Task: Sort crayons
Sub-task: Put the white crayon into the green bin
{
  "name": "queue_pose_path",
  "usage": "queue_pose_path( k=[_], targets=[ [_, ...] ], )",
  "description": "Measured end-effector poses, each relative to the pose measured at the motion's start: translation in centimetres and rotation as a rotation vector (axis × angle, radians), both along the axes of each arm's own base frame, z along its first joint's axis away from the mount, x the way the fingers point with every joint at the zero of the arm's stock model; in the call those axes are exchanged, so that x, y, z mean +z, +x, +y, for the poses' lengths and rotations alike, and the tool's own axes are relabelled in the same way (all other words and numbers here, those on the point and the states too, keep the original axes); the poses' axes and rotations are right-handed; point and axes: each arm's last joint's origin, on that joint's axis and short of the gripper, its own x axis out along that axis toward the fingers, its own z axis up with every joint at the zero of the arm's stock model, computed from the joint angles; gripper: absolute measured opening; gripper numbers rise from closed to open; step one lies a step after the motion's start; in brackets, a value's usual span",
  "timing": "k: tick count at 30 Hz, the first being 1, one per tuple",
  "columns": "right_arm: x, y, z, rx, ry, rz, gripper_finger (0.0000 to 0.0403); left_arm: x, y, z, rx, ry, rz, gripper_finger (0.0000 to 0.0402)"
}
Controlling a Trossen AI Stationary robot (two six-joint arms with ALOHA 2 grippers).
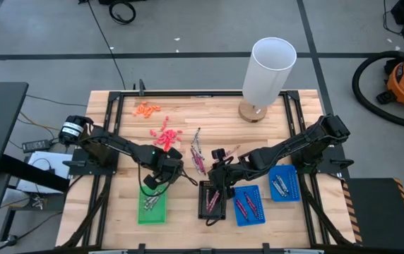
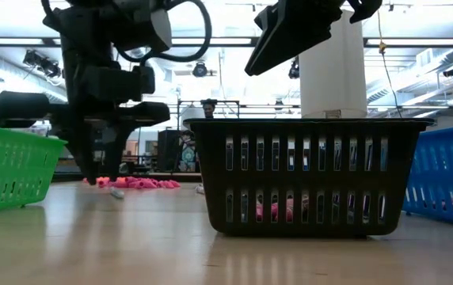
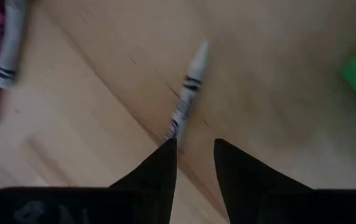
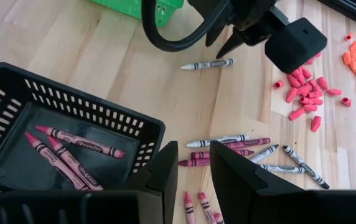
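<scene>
My left gripper (image 3: 194,149) hovered over a lone grey crayon (image 3: 187,93) on the table beside the green tray (image 1: 152,209), jaws slightly parted, holding nothing. My right gripper (image 4: 193,163) waited empty, part open, above the black basket (image 4: 16,81). Picking step: next I judged I'd need to straddle that crayon and close.

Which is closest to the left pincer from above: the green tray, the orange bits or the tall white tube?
From the left pincer in the high view:
1. Green tray, right beside it, at the near edge.
2. Orange bits, further up the table.
3. Tall white tube, at the far right corner.
</scene>
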Motion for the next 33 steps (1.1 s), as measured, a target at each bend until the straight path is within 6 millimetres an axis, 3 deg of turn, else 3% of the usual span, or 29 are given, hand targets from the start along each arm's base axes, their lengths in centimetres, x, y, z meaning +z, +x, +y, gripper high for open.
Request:
queue_pose_path(
  k=[12,21,33],
  targets=[
    [0.0,0.0,0.0,0.004,-0.004,0.001,0.0101,0.1,0.6,0.4,-0.028,-0.023,-0.049,0.0116],
    [0.1,0.1,0.0,0.009,-0.006,-0.007,0.0101,-1.6,1.3,1.3,0.015,-0.033,0.001,0.0114],
    [0.1,0.1,0.0,0.017,-0.012,-0.013,0.0101,-2.0,1.1,1.1,0.084,-0.038,0.028,0.0011]
  ],
)
